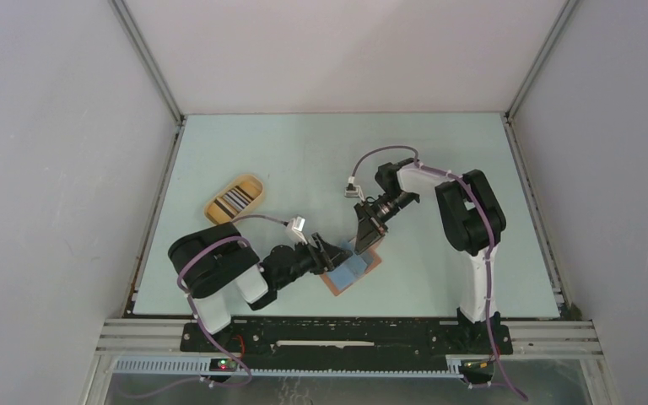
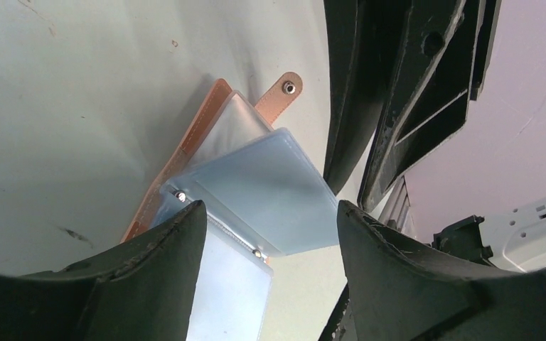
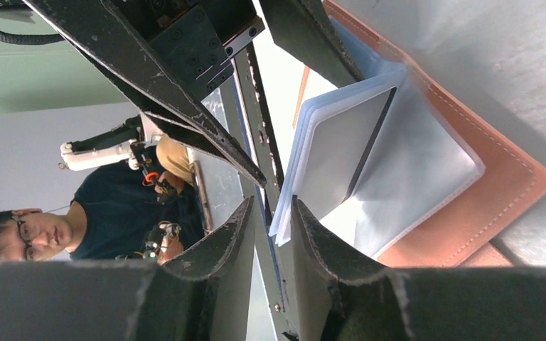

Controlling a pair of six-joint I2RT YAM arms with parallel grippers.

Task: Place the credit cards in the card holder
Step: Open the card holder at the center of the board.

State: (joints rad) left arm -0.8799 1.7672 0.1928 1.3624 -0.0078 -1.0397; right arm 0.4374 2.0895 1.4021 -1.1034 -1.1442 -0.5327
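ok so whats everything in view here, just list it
holder: one, reddish-brown with blue-grey sleeves, lying open on the table between the two grippers
cards: several, count unclear, dark and pale, in the tray
grey insert: one, inside a holder sleeve, may be a card
tray: one, yellow, oval, left part of the table
table: one, pale green
person: one, dark shirt and glasses, in the background of the right wrist view
left gripper: one, black, open, over the holder's sleeves
right gripper: one, black, fingers nearly together at the holder's edge, cannot tell if it grips anything
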